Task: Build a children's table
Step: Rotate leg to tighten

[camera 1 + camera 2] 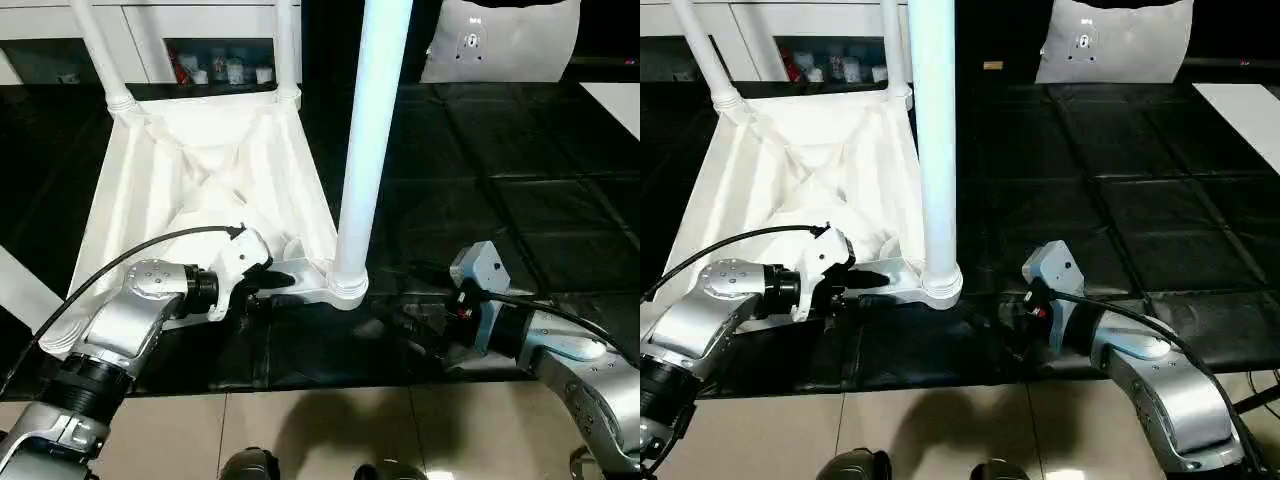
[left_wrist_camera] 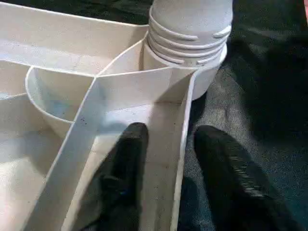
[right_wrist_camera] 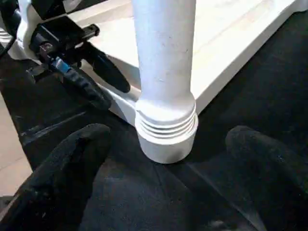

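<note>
The children's table lies upside down on the black work table, its ribbed white top (image 1: 200,170) facing up. A thick white leg (image 1: 365,150) stands upright in the near right corner socket (image 1: 348,285). Two more legs (image 1: 100,50) (image 1: 287,50) rise from the far corners. My left gripper (image 1: 265,285) straddles the top's near rim beside that socket. One black finger (image 2: 127,159) is inside the rim, clear of it. The other finger (image 2: 221,163) is outside, just clear of the rim. My right gripper (image 3: 168,132) is open just short of the socket (image 3: 166,130), fingers spread wider than the leg's base.
A white rounded panel (image 1: 500,40) leans at the back right. A white shelf unit holding small items (image 1: 215,65) stands behind the table. A flat white sheet (image 1: 615,100) lies at the right edge. Tiled floor (image 1: 320,430) begins at the work table's near edge.
</note>
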`<state>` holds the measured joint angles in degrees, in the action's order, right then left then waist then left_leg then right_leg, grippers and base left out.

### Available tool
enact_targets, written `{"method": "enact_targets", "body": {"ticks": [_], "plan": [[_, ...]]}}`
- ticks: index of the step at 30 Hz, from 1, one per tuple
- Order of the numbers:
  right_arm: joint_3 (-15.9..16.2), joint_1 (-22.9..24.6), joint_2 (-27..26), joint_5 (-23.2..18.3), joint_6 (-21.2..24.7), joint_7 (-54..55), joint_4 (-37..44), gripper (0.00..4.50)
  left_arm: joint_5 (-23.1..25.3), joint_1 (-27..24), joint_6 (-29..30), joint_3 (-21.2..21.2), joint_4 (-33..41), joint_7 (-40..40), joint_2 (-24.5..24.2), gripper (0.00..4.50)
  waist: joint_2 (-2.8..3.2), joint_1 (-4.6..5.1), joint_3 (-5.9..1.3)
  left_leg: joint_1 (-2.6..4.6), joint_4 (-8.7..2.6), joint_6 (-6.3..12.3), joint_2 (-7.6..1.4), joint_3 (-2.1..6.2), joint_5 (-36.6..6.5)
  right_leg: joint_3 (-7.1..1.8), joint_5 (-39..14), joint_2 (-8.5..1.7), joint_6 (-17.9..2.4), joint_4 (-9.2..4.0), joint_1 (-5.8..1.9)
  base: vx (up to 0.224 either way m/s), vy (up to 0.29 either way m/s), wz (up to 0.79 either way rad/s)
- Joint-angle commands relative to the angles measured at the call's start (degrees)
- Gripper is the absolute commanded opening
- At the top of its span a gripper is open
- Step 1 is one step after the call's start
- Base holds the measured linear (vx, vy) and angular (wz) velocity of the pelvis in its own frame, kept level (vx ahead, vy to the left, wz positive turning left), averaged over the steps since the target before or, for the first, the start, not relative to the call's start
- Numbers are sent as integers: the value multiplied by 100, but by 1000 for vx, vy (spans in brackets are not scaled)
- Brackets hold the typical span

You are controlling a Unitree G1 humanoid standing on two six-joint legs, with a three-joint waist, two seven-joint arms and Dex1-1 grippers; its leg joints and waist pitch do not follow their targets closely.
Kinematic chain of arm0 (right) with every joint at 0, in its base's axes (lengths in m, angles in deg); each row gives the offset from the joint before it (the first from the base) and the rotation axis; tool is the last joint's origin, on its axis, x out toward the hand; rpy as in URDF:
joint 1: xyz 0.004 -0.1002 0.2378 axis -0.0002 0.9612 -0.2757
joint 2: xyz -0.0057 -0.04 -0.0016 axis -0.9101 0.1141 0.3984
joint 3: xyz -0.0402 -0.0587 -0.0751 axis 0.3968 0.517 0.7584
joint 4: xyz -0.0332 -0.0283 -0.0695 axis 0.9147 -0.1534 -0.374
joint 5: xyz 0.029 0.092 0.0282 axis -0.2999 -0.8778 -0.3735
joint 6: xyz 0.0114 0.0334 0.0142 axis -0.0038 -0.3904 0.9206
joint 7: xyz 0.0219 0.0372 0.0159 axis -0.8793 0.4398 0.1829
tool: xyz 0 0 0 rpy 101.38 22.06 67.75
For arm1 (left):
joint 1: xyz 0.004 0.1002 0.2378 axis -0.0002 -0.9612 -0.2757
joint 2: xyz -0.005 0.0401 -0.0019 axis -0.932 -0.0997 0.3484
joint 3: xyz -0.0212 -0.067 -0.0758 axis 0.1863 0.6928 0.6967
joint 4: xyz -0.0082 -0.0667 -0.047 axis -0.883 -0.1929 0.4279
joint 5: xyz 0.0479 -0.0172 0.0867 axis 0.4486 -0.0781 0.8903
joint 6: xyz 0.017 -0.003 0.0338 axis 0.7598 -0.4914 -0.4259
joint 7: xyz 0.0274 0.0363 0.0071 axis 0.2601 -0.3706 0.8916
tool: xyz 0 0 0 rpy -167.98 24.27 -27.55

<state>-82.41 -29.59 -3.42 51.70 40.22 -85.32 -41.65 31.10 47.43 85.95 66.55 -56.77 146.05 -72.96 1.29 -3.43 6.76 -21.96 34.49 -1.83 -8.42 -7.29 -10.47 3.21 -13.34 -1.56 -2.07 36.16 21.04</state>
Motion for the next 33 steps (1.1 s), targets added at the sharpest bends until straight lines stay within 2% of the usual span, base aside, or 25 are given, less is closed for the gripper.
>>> {"method": "enact_targets", "body": {"ticks": [1,6,8,12,13,16,17,21,22,24,27,28,30,31,33], "plan": [[-2,-38,9,31,-31,17,-12,450,115,-4,21,-122,-63,42,-6,148,-13,-23,-483,74,-367,517,-488,103,-340,-366,84,-750,-1446,-395,-286,0,0,0],[-11,-34,18,33,-26,13,-14,450,209,2,3,-265,10,201,-95,115,-12,-27,-488,72,-363,545,-484,102,-304,-363,153,-751,-1454,-387,-288,0,0,0],[-14,-49,11,37,-34,16,-40,450,215,10,12,-306,72,321,-112,83,-18,-18,-489,70,-365,545,-485,103,-314,-363,162,-749,-1454,-384,-291,0,0,0],[-16,-90,-3,29,-41,12,-80,450,208,37,-9,-302,76,384,-93,70,-17,-22,-486,71,-361,543,-479,95,-328,-364,133,-753,-1470,-391,-289,0,0,0],[-7,-119,-1,39,-61,-7,-117,450,207,54,-34,-313,65,419,-89,46,-11,-22,-486,70,-361,540,-480,98,-325,-362,134,-753,-1474,-388,-289,0,0,0],[26,-208,14,55,-124,-91,-223,450,190,85,-100,-351,62,551,-79,39,-8,-14,-491,74,-360,543,-479,99,-319,-358,162,-748,-1495,-383,-285,0,0,0],[56,-319,26,65,-215,-206,-366,450,209,102,-209,-417,78,694,-85,19,5,-21,-490,69,-357,555,-481,100,-292,-362,217,-751,-1497,-378,-286,0,0,0],[193,-679,124,116,-655,-795,-930,450,132,122,-742,-567,162,1191,-61,7,-2,-16,-492,61,-350,589,-477,90,-305,-359,316,-761,-1538,-376,-293,0,0,0],[244,-786,168,104,-813,-1059,-1093,450,87,121,-825,-632,240,1360,-63,7,-21,-30,-500,70,-343,618,-485,80,-305,-359,378,-761,-1570,-368,-298,0,0,0],[322,-905,223,83,-1005,-1412,-1248,450,59,122,-886,-732,344,1556,-84,7,1,-68,-494,81,-340,674,-504,74,-312,-355,397,-763,-1594,-366,-281,0,0,0],[488,-1076,326,38,-1201,-1989,-1436,450,113,140,-970,-892,465,1780,-134,7,3,-153,-499,107,-348,735,-536,78,-312,-333,377,-756,-1614,-344,-255,0,0,0],[633,-1190,403,-1,-1281,-2427,-1530,450,198,174,-1100,-982,490,1906,-153,7,-25,-169,-478,109,-349,760,-534,66,-362,-332,338,-749,-1624,-349,-235,0,0,0],[764,-1278,471,-22,-1326,-2782,-1604,450,272,207,-1221,-1048,500,2006,-167,7,-28,-195,-468,104,-358,748,-531,56,-466,-325,130,-769,-1616,-374,-241,0,0,0],[827,-1323,501,-11,-1369,-2933,-1659,421,313,227,-1308,-1073,484,2043,-172,0,-31,-202,-463,113,-360,736,-534,52,-526,-322,38,-771,-1604,-387,-234,0,0,0],[938,-1398,552,-6,-1368,-3179,-1765,414,375,264,-1420,-1111,455,2097,-185,0,-36,-223,-458,144,-374,702,-550,25,-645,-317,-155,-774,-1578,-406,-207,0,0,0]]}}
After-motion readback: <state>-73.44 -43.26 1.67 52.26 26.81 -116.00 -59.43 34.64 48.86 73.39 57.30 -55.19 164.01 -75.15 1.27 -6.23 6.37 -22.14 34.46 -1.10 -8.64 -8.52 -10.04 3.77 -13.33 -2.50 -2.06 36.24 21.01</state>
